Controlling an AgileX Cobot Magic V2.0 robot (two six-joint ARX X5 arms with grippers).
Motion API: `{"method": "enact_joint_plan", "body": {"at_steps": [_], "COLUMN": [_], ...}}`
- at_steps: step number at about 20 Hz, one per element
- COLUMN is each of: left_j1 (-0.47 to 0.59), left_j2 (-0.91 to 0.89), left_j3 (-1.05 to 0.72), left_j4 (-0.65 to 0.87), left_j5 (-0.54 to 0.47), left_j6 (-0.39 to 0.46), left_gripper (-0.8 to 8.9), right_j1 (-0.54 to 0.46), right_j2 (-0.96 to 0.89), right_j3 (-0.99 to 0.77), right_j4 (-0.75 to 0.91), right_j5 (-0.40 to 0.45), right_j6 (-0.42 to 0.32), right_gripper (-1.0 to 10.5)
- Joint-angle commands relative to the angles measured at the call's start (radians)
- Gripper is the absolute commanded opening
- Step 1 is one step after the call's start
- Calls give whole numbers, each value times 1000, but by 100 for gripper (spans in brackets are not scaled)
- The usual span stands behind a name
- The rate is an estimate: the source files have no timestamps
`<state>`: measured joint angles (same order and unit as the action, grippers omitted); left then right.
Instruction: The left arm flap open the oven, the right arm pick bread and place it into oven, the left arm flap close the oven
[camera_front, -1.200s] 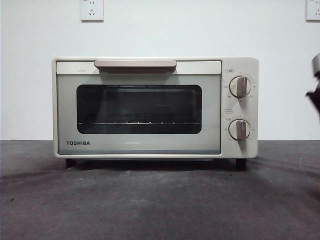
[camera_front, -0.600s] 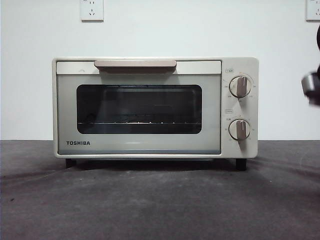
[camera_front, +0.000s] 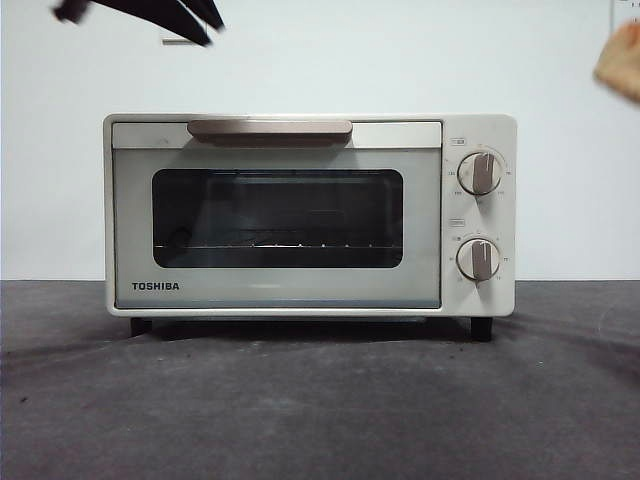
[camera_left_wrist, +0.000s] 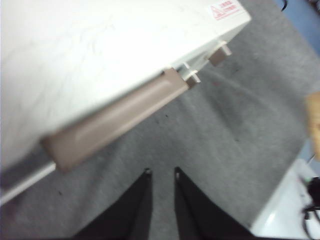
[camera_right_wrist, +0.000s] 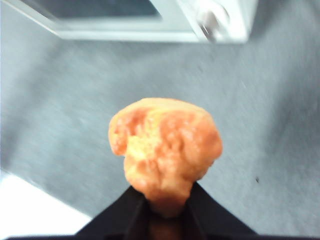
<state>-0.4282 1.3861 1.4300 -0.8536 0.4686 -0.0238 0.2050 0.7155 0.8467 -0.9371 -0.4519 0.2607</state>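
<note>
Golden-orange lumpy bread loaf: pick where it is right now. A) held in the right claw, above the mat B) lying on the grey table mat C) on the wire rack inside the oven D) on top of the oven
A: the right wrist view shows the golden-orange lumpy bread loaf pinched in the right claw above the grey mat, while the cream-white toaster oven is closed.

The front view is evenly and brightly lit; the oven (camera_front: 310, 215) is rendered sharply. Both wrist views are smeared by blur, its top (camera_left_wrist: 90, 55) overexposed.
</note>
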Motion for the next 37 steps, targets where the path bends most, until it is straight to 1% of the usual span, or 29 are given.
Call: {"method": "enact_joint_plan", "body": {"at_steps": [1, 4, 6, 9, 12, 16, 20, 28, 30, 33, 37], "left_j1": [-24, -47, -53, -56, -56, -57, -63, -87, -110, -144, -175], "left_j2": [75, 123, 133, 145, 173, 208, 210, 209, 203, 176, 117], "left_j3": [49, 50, 50, 50, 50, 50, 50, 50, 48, 28, -55], "left_j4": [29, 98, 136, 143, 144, 152, 125, -29, -43, -47, -11], "left_j5": [-26, -98, -103, -104, -104, -134, -133, -134, -141, -191, -227], "left_j6": [126, 182, 188, 188, 197, 203, 203, 217, 218, 217, 216], "left_gripper": [17, 17, 17, 16, 17, 17, 17, 16, 16, 16, 16], "right_j1": [5, 5, 5, 5, 5, 5, 5, 5, 5, 5, 5], "right_j2": [-64, -153, -190, -227, -230, -230, -230, -230, -230, -230, -230], "right_j3": [15, 15, 15, 15, 15, 15, 15, 15, 15, 15, 15], "right_j4": [24, 32, 32, 32, 33, 32, 35, 47, 47, 47, 47], "right_j5": [-5, -4, -4, -4, -4, -5, -3, -3, -4, -4, -1], "right_j6": [51, 69, 73, 91, 97, 99, 98, 98, 98, 98, 87], "right_gripper": [32, 32, 32, 32, 32, 32, 32, 32, 32, 32, 32]}}
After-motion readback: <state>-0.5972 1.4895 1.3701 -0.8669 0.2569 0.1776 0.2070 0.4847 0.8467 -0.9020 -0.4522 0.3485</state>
